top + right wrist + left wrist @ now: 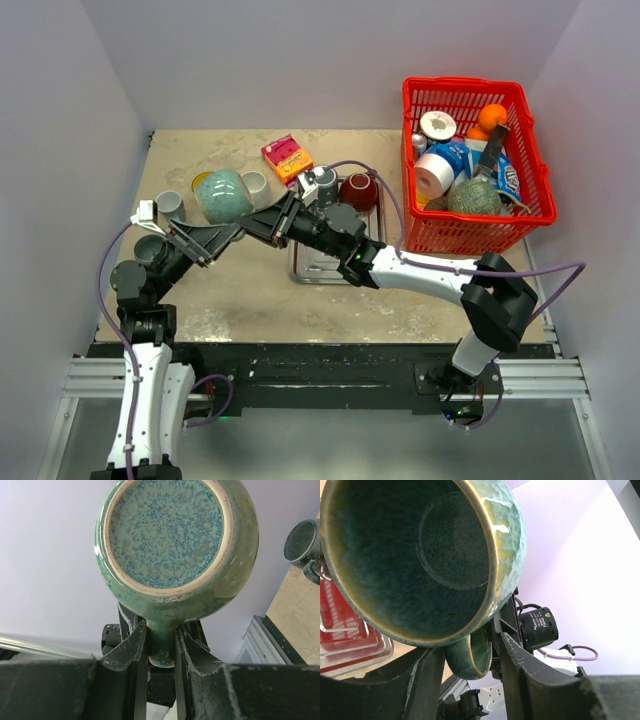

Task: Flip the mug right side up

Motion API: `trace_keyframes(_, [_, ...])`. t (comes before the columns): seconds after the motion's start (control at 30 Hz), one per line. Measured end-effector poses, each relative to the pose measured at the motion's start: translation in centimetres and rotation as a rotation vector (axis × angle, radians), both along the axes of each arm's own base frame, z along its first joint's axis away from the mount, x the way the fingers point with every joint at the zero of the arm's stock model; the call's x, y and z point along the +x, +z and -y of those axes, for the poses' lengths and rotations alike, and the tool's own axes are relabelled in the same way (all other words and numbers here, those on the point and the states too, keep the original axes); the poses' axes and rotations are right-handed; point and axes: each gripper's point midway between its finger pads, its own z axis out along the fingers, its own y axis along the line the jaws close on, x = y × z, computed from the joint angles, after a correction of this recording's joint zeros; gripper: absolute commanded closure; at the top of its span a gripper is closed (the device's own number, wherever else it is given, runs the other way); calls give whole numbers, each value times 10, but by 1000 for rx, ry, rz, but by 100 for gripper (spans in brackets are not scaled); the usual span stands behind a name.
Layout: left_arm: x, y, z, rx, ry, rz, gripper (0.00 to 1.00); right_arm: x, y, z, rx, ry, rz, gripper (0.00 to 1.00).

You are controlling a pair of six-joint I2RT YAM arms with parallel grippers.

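Note:
The green speckled mug (222,195) hangs in the air over the left part of the table, lying on its side between my two grippers. In the right wrist view its base (167,530) faces the camera, and my right gripper (161,630) is shut on its handle (161,645). In the left wrist view its open mouth (415,555) faces the camera. My left gripper (470,647) stands around the same handle (470,657) from the other side, jaws a little wider than the handle. In the top view the left gripper (232,232) and right gripper (252,224) meet under the mug.
A red basket (465,85) full of groceries stands at the back right. A metal tray (320,268) lies mid-table under the right arm. A dark red mug (358,190), a pink box (287,157) and small grey cups (168,203) stand at the back.

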Motion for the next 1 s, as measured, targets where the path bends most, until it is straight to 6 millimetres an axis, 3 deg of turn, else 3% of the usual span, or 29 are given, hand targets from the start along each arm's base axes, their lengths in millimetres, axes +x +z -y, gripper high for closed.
trace_keyframes(0.13, [0, 0, 0, -2, 0, -3, 63, 0, 1, 1, 6, -1, -2, 100])
trace_keyframes(0.27, [0, 0, 0, -12, -2, -18, 82, 2, 3, 3, 26, -3, 2, 100])
trace_keyframes(0.33, [0, 0, 0, -18, -3, -26, 85, 1, 3, 3, 28, -3, 9, 100])
trace_keyframes(0.43, [1, -2, 0, -20, -3, -35, 98, 1, 3, 3, 26, -2, 9, 100])
trace_keyframes(0.67, [1, -2, 0, -15, -1, -35, 100, 1, 1, 3, 18, -5, 17, 99])
trace_keyframes(0.8, [2, -7, 0, 13, 0, -57, 100, 3, -4, 3, -62, -25, 47, 84])
trace_keyframes(0.93, [3, -4, 0, 51, 3, -64, 100, 6, 0, 2, -187, -76, 84, 52])
trace_keyframes(1.0, [4, 1, -1, 87, 18, -36, 100, 3, 1, 3, -223, -92, 92, 44])
